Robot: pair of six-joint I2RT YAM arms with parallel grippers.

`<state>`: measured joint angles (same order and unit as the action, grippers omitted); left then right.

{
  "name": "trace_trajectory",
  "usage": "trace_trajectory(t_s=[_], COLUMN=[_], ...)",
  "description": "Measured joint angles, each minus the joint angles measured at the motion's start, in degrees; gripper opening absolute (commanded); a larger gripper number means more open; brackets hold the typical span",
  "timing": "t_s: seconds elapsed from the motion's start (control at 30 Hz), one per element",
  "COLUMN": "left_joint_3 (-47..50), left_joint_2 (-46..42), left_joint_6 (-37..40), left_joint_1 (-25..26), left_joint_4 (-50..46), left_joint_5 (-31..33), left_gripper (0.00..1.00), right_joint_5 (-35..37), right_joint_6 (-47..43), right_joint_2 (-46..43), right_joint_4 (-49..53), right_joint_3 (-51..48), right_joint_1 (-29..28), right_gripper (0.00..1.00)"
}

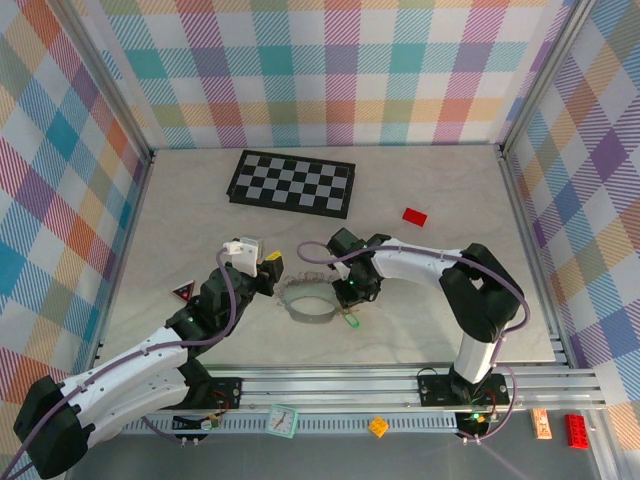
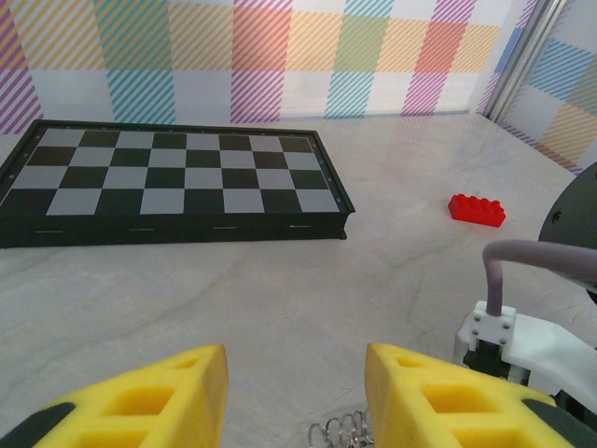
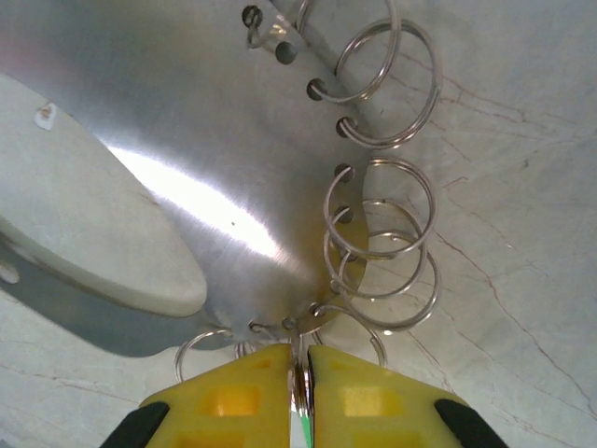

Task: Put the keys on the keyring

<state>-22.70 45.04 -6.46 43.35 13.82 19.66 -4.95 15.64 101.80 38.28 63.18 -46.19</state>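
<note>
Mid-table point(image 1: 450, 200), keyring point(image 1: 308, 318) flat, long axis left-right, right fingers point(image 3: 233, 401) pinching it, left fingers point(image 2: 168, 392) spread

Top view, 12 o'clock = far wall. The keyring point(image 1: 310, 318) is lying near the middle of the surface point(image 1: 180, 220). The chequered board point(image 1: 292, 183) is lying at its 12 o'clock, well apart, near the far wall. The brick point(image 1: 414, 216) is lying at its 2 o'clock. The triangle point(image 1: 183, 292) is lying at its 9 o'clock, near the left wall. The left end effector point(image 1: 270, 267) is standing at the keyring's 10 o'clock rim and the right end effector point(image 1: 351, 298) at its 3 o'clock rim. A key point(image 1: 352, 322) is showing just at the right end effector's 6 o'clock.
</note>
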Motion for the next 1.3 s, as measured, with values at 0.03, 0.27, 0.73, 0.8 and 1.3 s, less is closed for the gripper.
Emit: trace_trajectory(t_s=[0.03,0.27,0.73,0.8,1.3], left_joint_3=[0.00,0.00,-0.17,-0.76,-14.14], left_joint_2=[0.00,0.00,0.00,0.07,2.43], left_joint_6=[0.02,0.02,2.64,3.69,21.31], left_joint_1=[0.00,0.00,0.00,0.00,-2.05], left_joint_4=[0.00,0.00,-0.26,-0.68,-13.35], left_joint_5=[-0.09,-0.11,-1.75,-2.43,-11.52], left_gripper=[0.42,0.42,0.42,0.43,0.32], right_joint_5=[0.00,0.15,6.08,5.97,-3.34], right_joint_6=[-0.02,-0.04,-7.98,-10.21,-33.46], right_joint_2=[0.20,0.26,-10.86,-13.00,-21.51], right_joint_4=[0.09,0.33,-3.10,-4.59,-12.85], right_joint_3=[0.09,0.70,0.68,0.35,-1.79], right_joint_1=[0.00,-0.07,-0.72,-0.72,-0.70], right_gripper=[0.12,0.00,0.00,0.00,0.00])
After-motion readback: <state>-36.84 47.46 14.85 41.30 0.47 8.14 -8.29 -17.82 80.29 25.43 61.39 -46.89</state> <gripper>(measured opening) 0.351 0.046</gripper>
